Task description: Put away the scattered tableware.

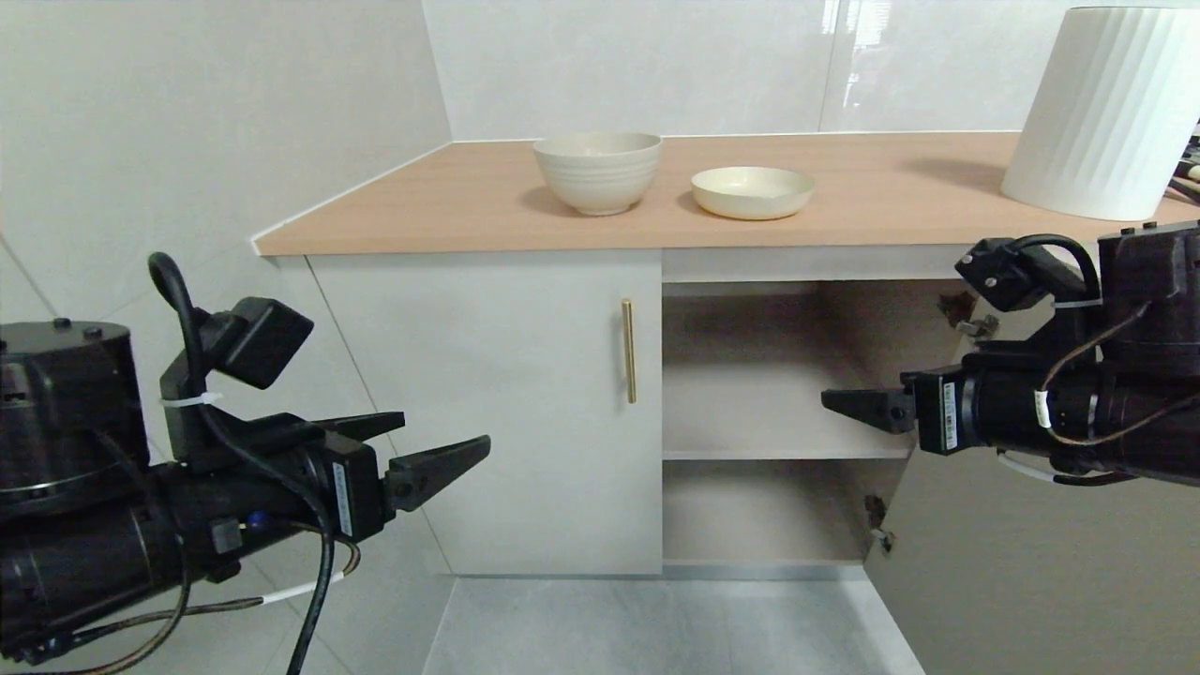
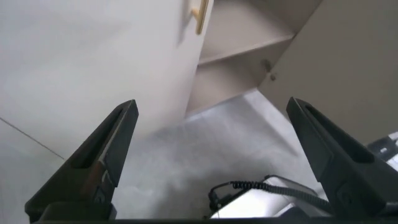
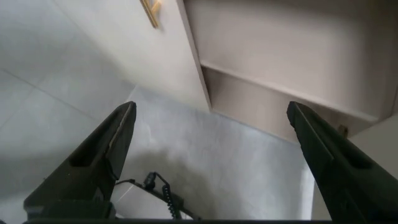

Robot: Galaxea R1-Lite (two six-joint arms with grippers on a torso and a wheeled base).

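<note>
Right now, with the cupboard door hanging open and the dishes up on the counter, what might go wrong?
The bowl and the shallow dish look smooth and rounded, so a pincer might slip and drop one on the hard floor. The open cupboard door stands close beside the right pincer; that arm could knock it while rising. The shelf gap looks low, so the bowl might clip its frame.

Left gripper (image 1: pixel 445 429) fingers (image 2: pixel 102 155) spread wide; right gripper (image 3: pixel 210 109) same; both pointing forward.
</note>
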